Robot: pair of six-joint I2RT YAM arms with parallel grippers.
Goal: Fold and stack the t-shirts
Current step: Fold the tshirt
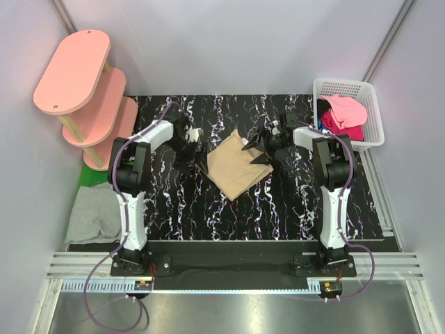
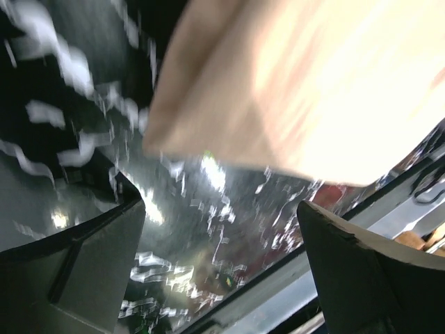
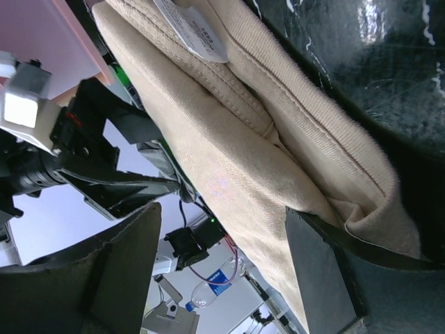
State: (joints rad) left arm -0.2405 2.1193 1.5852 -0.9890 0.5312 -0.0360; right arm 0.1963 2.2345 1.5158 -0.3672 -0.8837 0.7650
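Lying folded into a rough rectangle, the tan t-shirt (image 1: 236, 170) sits near the middle of the black marbled desk (image 1: 278, 209), turned at an angle between the two arms. The left gripper (image 1: 189, 156) hangs just beside the shirt's left edge; its wrist view, which is blurred, shows the fingers (image 2: 90, 257) spread wide with only the desk between them and the cloth beyond their tips. The right gripper (image 1: 259, 149) is at the shirt's upper right corner, also spread. In its wrist view one finger (image 3: 316, 268) touches the folded hem while the other stands apart, and a white label (image 3: 191, 31) shows at the collar. A white basket (image 1: 375, 111) at the far right holds a pink t-shirt (image 1: 346, 109) and a magenta t-shirt (image 1: 341, 129). At the left, on the desk, a grey t-shirt (image 1: 94, 212) lies over a green t-shirt (image 1: 89, 178), near the pink shelves (image 1: 73, 69).
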